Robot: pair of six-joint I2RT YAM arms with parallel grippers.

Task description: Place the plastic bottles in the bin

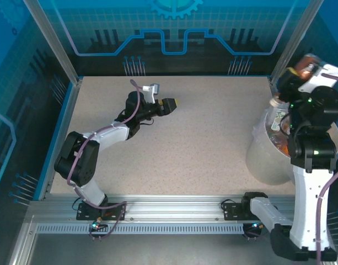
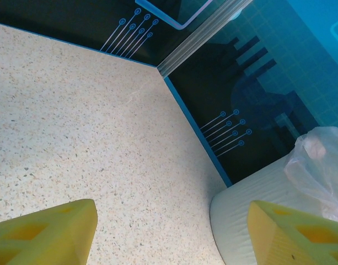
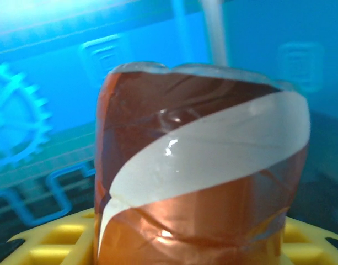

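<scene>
Speckled table top (image 1: 202,143) and blue walls (image 1: 102,33) surround us; our right gripper (image 1: 304,69) is closed around a brown-labelled bottle (image 3: 202,165) above the bin (image 1: 261,157) on the right, while our left gripper (image 2: 171,229) stands apart and empty. We judge the bottle light, thin-walled and slippery, best held mid-body.

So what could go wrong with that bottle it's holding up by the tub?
1. The right gripper seems to hold the bottle near one end, so it might tilt or slip out early.
2. The bottle sits high above the bin, seemingly near its far rim; released there, it could strike the rim and fall outside.
3. It might bounce off the bottles already inside.
</scene>
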